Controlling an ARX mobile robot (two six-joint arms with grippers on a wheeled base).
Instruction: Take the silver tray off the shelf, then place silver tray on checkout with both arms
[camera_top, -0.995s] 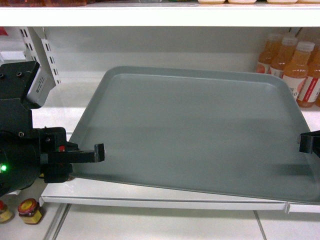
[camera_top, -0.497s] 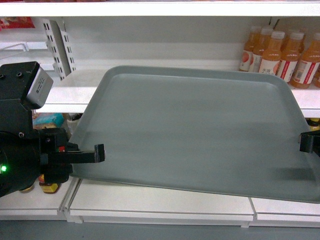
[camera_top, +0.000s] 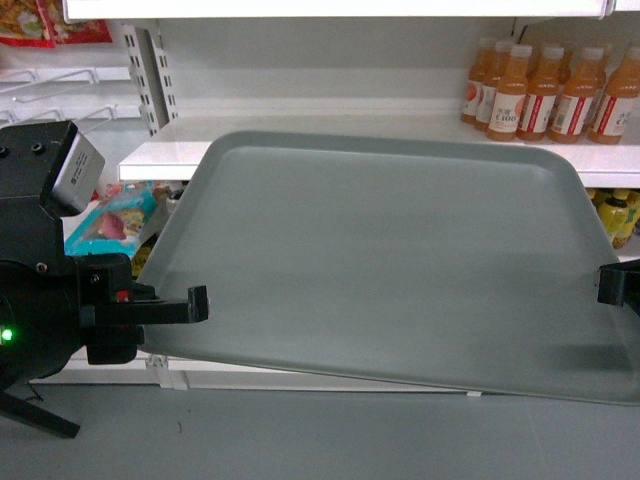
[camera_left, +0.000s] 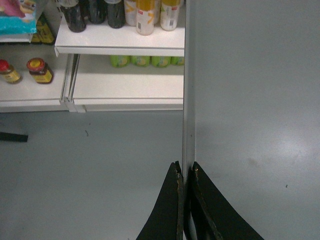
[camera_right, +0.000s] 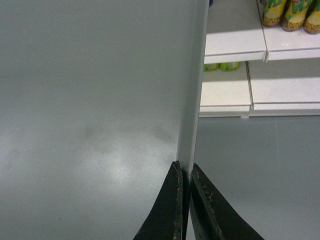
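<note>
The silver tray (camera_top: 390, 260) is a large grey-green rectangle held in the air, clear of the white shelf (camera_top: 160, 160) and over the grey floor. My left gripper (camera_top: 198, 303) is shut on its left rim. In the left wrist view the tray's rim (camera_left: 188, 100) runs straight down between the closed black fingers (camera_left: 172, 200) of the left gripper (camera_left: 185, 169). My right gripper (camera_top: 604, 283) pinches the right rim at the frame edge. In the right wrist view that gripper (camera_right: 185, 167) is shut on the tray (camera_right: 90, 100). The checkout is out of view.
Orange juice bottles (camera_top: 545, 90) stand on the shelf at the back right. A perforated white upright (camera_top: 155, 70) rises at the left, with a blue snack bag (camera_top: 110, 222) below. Lower shelf boards (camera_left: 125, 85) carry jars (camera_left: 40, 70) and bottles. Grey floor (camera_top: 300, 430) lies beneath.
The shelf has receded and slid upward in the head view, and more floor shows below. The tray stays in the same place between both grippers, now well off the shelf board.
</note>
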